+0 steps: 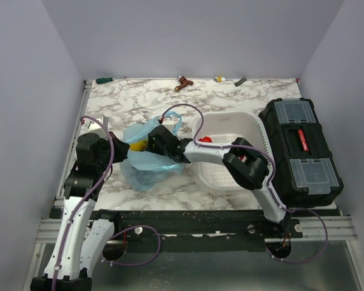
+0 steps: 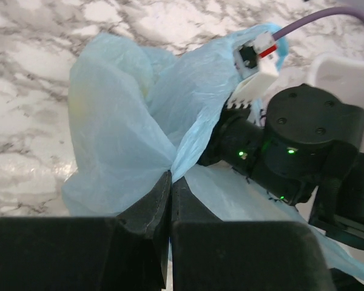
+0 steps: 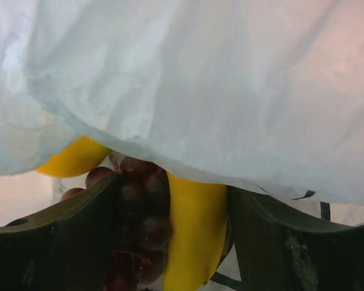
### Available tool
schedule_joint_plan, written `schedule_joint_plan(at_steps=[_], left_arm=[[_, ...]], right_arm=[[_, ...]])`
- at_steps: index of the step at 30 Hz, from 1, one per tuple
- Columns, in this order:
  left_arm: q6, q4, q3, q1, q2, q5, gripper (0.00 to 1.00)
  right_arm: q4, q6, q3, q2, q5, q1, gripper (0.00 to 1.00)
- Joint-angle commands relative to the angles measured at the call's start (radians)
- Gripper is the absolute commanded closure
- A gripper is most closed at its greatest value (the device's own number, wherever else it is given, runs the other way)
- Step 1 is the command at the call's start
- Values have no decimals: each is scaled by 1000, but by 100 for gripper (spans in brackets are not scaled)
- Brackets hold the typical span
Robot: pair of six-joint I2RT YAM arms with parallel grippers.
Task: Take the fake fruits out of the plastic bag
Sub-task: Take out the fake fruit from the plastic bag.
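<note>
The light-blue plastic bag (image 1: 147, 160) lies on the marble table between my arms. My left gripper (image 2: 170, 177) is shut on a fold of the bag (image 2: 121, 121) at its left side, and it also shows in the top view (image 1: 121, 145). My right gripper (image 1: 153, 144) reaches into the bag's mouth from the right. In the right wrist view its jaws (image 3: 173, 242) stand around the dark red-purple grape bunch (image 3: 139, 218) and the yellow banana (image 3: 194, 230), touching both. Another yellow fruit (image 3: 76, 159) lies behind, partly under the bag film (image 3: 200, 79). A yellow patch (image 1: 138, 145) shows in the bag.
A white perforated basket (image 1: 255, 121) stands right of the bag with a red apple-like fruit (image 1: 205, 139) in it. A black toolbox (image 1: 300, 148) is at the far right. Small items (image 1: 183, 82) lie along the table's far edge.
</note>
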Motion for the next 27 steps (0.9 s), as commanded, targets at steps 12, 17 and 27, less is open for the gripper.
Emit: schedule_joint_plan(at_steps=[12,17,27], left_arm=[[51,-60,-139,-3,-94,-72,100],[54,-73,-129,-4,-73,-88,100],[80,-56,-131,-5,-72,5,100]], right_arm=[[84,-51,-145,-127,28,35,94],[114,-52,-190,-248,19,36,99],[211,-42,-323,-438,-19,36,99]])
